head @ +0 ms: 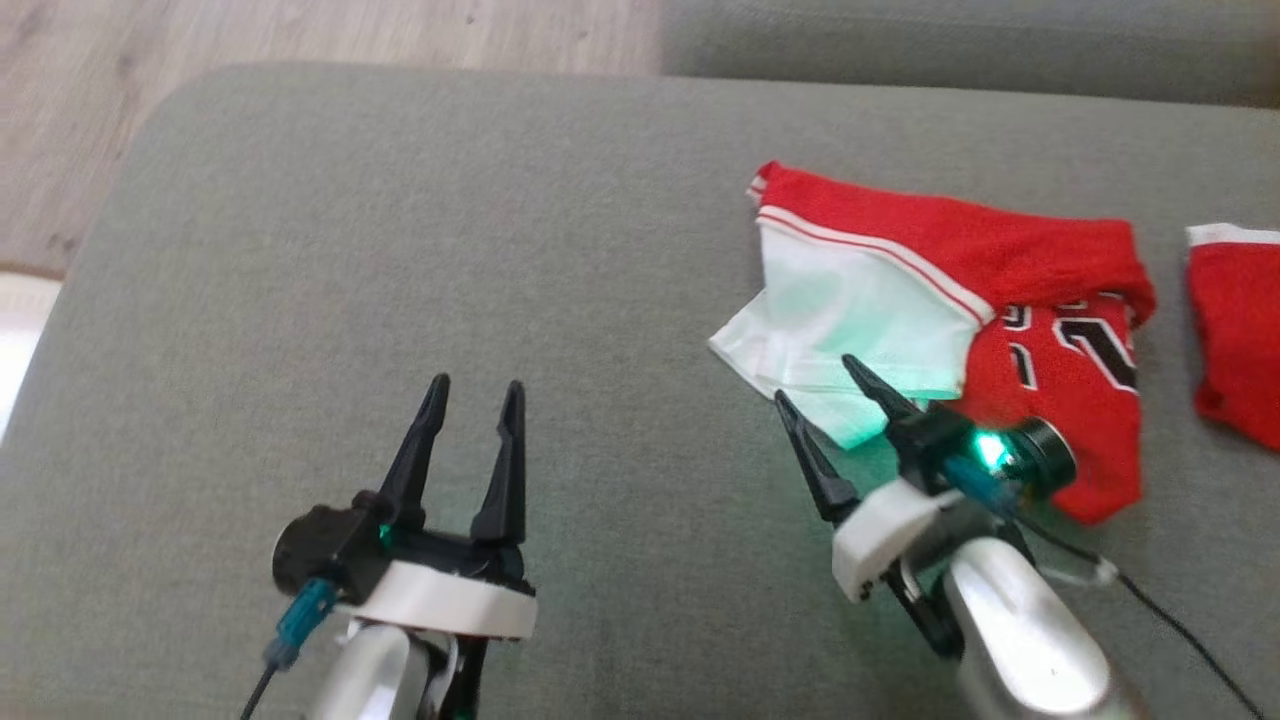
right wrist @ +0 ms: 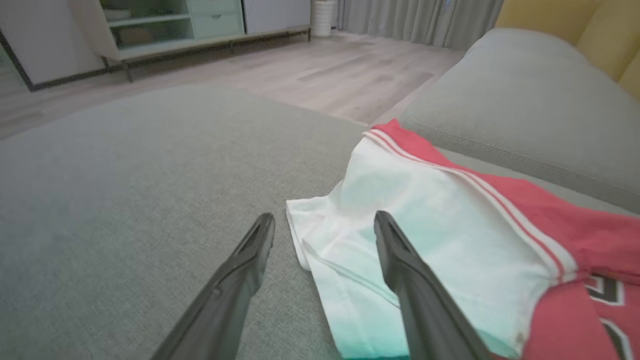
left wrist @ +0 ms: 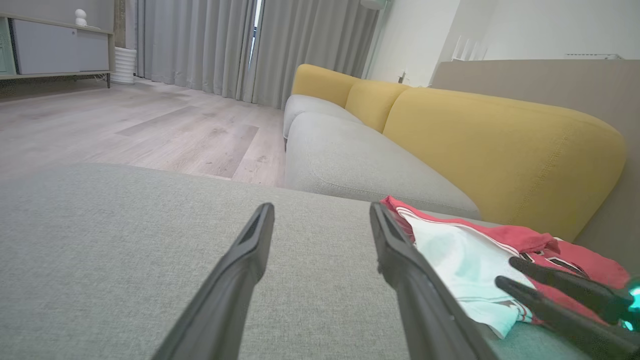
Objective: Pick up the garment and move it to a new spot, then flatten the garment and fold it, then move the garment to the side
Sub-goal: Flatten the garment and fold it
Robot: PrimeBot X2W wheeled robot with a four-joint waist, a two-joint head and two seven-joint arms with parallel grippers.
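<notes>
Spotted on the right side of the grey sofa cushion (head: 400, 250): the garment (head: 960, 300), red with a white flap turned over it, bunched and not yet flat. Poised at its near-left corner with the right gripper (head: 814, 378), fingers (right wrist: 400, 265) spread and empty, one above the white hem, likely placed for a pinch to pull it smooth. Holding the left gripper (head: 478, 382) well to the left, fingers likewise spread, gripping nothing, clear of the cloth

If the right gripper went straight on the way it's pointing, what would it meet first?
Likely the garment: the open right gripper points at its white corner, though height above it is unclear.
</notes>
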